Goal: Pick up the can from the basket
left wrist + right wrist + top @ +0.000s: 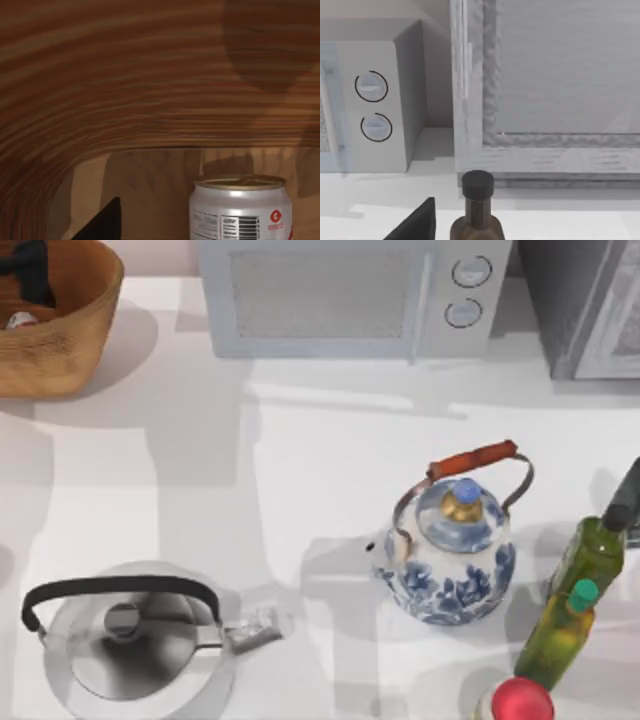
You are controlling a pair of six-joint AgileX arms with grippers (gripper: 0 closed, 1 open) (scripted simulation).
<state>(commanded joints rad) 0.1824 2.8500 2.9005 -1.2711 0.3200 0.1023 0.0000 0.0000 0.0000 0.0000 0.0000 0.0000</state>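
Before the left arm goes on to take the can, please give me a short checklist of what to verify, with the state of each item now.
1. Left gripper is inside the basket: ok.
2. Can is in the basket, seen by the left wrist view: ok.
3. Can stands upright, gold rim on top: ok.
4. Can lies between the fingers: cannot tell; one dark fingertip shows beside it, apart.
5. Fingers are open enough: cannot tell.
6. Right arm is parked at the table's right edge, far from the basket: ok.
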